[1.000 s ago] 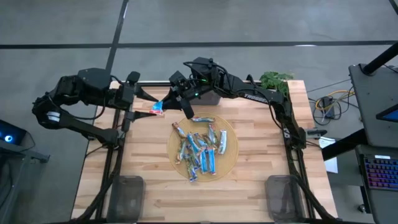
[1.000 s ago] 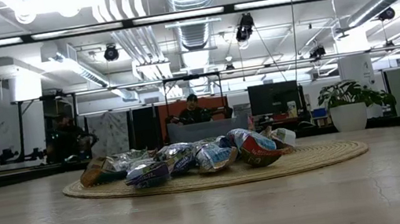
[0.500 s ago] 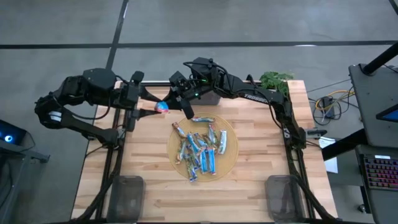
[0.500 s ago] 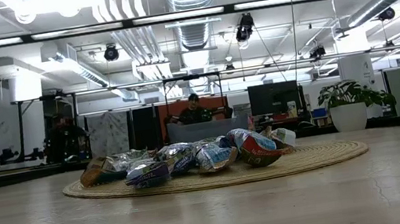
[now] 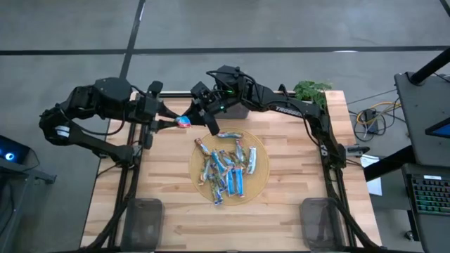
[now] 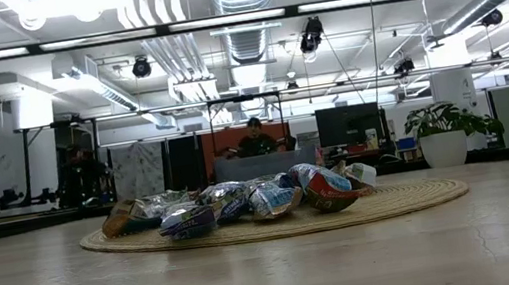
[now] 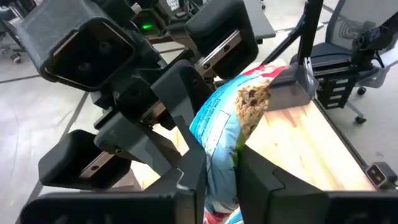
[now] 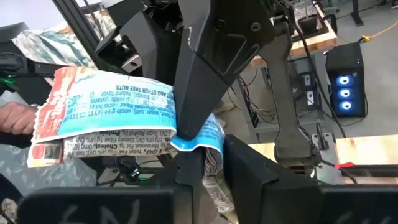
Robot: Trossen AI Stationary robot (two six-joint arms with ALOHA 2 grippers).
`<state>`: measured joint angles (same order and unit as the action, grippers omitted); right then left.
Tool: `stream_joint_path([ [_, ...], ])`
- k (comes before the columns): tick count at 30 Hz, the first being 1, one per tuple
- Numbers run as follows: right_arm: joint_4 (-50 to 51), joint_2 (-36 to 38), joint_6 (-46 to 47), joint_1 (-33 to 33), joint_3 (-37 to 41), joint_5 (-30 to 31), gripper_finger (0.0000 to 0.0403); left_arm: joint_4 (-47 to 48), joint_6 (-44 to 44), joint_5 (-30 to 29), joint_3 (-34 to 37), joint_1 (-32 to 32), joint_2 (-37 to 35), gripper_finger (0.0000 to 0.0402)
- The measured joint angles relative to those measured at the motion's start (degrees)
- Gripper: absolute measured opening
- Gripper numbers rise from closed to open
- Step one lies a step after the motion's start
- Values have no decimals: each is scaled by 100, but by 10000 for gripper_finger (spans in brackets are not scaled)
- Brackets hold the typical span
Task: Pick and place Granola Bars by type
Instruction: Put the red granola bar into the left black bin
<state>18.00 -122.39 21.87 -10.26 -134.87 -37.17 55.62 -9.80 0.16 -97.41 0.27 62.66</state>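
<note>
The left hand (image 5: 171, 121) and the right hand (image 5: 195, 112) met nose to nose in the upper left of the high view, above the far edge of the desk (image 5: 295, 176), with one blue-and-white granola bar (image 5: 183, 122) between them. In the left wrist view the left fingers were pinched down on one end of it; in the right wrist view the right fingers were also closed on the wrapper, so both hands had hold of it at once.

This looked like a handover. To do it well, the taking hand should be firmly clamped before the other lets go, and the release should come without tugging the foil.

The other granola bars (image 5: 226, 167) lay heaped on a round woven mat (image 5: 261, 176) in the middle of the frame. Two grey bins (image 5: 143, 219) stood at the lower edge, apparently with nothing in them.
</note>
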Motion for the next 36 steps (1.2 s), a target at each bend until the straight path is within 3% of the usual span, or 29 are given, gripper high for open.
stream_joint_path([
  [9,5,39,66,-26,2,-17,155,447,22,-301,-102,0,-184,43],
  [14,361,134,-45,-9,-4,-85,183,820,393,-364,-195,2,-355,43],
  [26,3416,177,-1605,-15,-4,-35,174,1934,1367,933,-192,-212,-389,40],
  [36,3838,177,-1912,-37,-2,-22,155,2716,2551,1417,-168,-1248,-65,33],
])
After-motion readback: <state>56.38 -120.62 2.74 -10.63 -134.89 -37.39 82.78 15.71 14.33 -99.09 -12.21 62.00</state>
